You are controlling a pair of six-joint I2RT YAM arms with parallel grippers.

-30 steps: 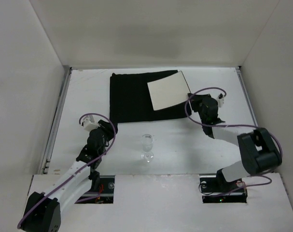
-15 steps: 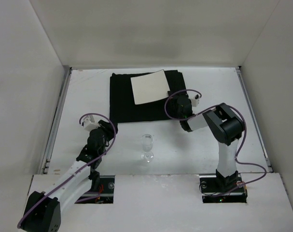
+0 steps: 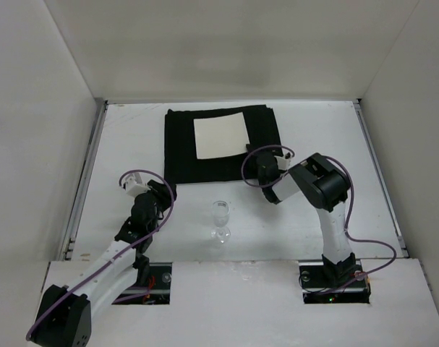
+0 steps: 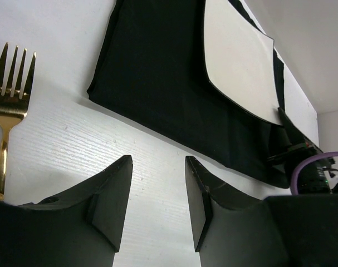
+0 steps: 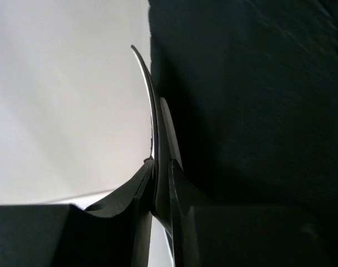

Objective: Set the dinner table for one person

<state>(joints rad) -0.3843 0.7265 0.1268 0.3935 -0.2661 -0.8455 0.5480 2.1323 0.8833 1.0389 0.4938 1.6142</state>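
While the right gripper (image 3: 250,153) pinches the plate (image 3: 219,137) rim:
left gripper (image 4: 157,169) fingers stand apart, holding nothing, over the dinner table (image 3: 132,144).

The white square plate (image 3: 220,137) now lies squared at the middle of the black placemat (image 3: 181,155), off its right corner. The right gripper (image 3: 252,153) has swung left with it.

white dinner table (image 3: 132,137) with 1 black placemat (image 3: 179,152), 1 clear glass (image 3: 220,217), 1 gold fork (image 4: 11,100)
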